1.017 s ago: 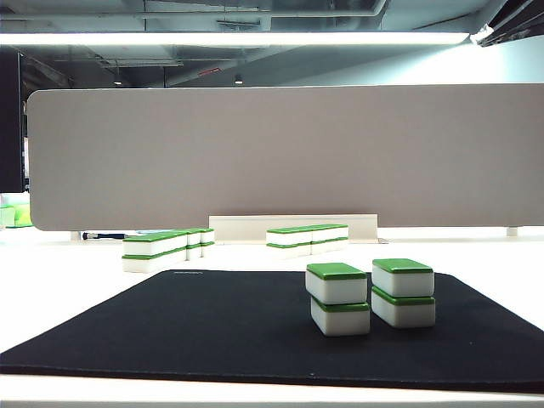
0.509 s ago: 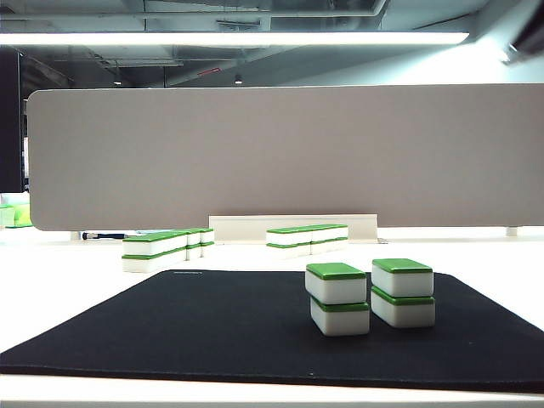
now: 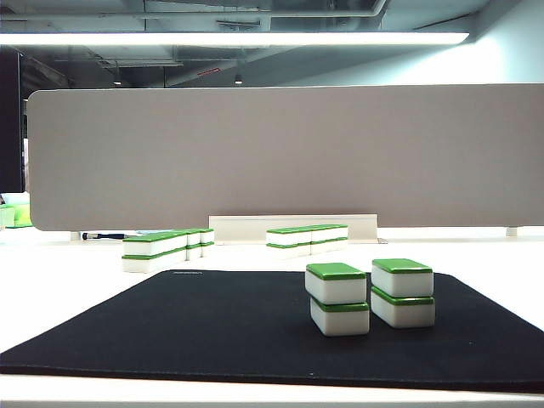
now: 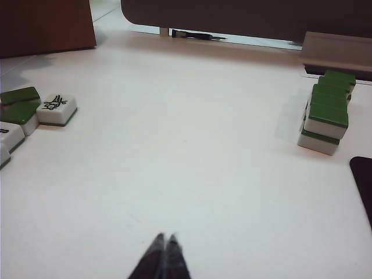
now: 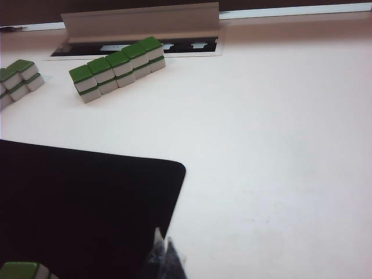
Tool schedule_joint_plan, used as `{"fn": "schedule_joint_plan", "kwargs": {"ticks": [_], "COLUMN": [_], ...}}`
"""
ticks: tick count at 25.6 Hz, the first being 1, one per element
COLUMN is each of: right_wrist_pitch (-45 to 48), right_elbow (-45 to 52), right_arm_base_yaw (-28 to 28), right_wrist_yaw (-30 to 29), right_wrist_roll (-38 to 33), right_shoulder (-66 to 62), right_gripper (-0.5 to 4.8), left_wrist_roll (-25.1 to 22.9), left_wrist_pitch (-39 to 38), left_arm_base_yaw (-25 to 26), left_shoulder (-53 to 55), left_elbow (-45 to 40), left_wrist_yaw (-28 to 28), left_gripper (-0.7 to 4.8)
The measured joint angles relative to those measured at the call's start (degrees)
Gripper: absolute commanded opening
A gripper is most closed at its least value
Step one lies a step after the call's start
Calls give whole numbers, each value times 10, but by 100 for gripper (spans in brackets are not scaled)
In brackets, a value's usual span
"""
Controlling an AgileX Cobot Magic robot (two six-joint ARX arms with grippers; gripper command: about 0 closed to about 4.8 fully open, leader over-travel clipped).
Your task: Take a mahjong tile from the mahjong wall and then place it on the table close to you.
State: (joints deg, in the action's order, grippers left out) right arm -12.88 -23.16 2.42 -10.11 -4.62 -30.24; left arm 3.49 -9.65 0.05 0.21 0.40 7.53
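Observation:
The mahjong wall (image 3: pixel 308 238) is a row of white tiles with green tops, two high, behind the black mat (image 3: pixel 212 323) on the white table (image 3: pixel 59 289). The right wrist view shows this wall (image 5: pixel 116 68) far from my right gripper (image 5: pixel 163 245), which is shut and empty over the mat's corner (image 5: pixel 75 203). A second two-high row (image 3: pixel 166 246) stands to the left; it also shows in the left wrist view (image 4: pixel 325 113). My left gripper (image 4: pixel 165 238) hangs shut and empty over bare table. Neither gripper appears in the exterior view.
Two lone two-tile stacks (image 3: pixel 337 297) (image 3: pixel 403 291) stand on the mat's near right. Loose tiles (image 4: pixel 56 108) lie to one side of the left gripper. A grey partition (image 3: pixel 280 153) and a white rail (image 3: pixel 293 225) close off the back.
A dark part of the right arm at the exterior view's top right corner has drawn away and is gone now. The tiles have not moved.

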Motion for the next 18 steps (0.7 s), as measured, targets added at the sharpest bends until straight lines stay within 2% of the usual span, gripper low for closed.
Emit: {"fn": "schedule_joint_plan", "kwargs": {"ticks": [7, 18], "right_wrist_pitch": [2, 10], "right_elbow": [67, 128], "right_arm_base_yaw": [0, -19], "right_wrist_yaw": [15, 80], "right_wrist_roll": [0, 0], "right_shoulder": [89, 219], "right_gripper": [-1, -1], "left_wrist_roll": [0, 0], "left_wrist_pitch": [0, 0], "left_arm_base_yaw": [0, 0], "left_shoulder": [1, 1], "left_elbow": [0, 0], "left_wrist_yaw": [0, 0], "left_gripper": [-5, -5]}}
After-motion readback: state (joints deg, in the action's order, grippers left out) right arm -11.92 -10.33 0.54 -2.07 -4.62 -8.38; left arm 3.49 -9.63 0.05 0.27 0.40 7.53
